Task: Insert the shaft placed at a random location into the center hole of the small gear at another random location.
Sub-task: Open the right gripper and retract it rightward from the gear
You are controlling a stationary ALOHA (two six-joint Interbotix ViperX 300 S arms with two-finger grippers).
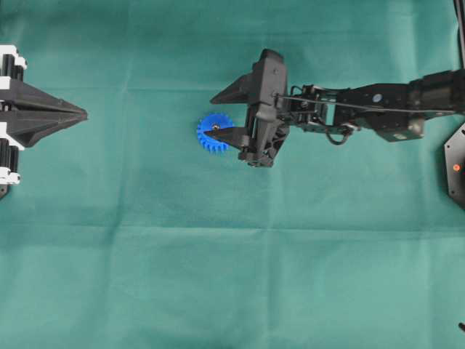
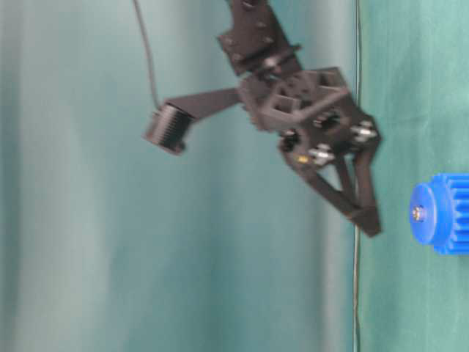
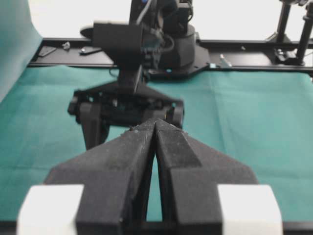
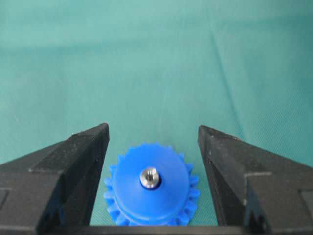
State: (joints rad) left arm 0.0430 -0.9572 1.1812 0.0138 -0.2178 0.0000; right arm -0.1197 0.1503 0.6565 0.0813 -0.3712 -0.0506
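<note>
Your right gripper (image 4: 152, 142) stands spread wide, one finger on either side of the gear (image 4: 151, 193). The pin (image 4: 149, 177) sits in the gear's centre hole. Your left gripper (image 3: 155, 128), well apart from the gear, is pressed closed on nothing.

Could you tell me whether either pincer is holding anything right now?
Nothing is held: the right pincer is open around the small gear, and the left pincer is shut on nothing.

A green cloth-covered table (image 1: 145, 276) carries the small gear (image 1: 213, 133), lying flat near its middle.
</note>
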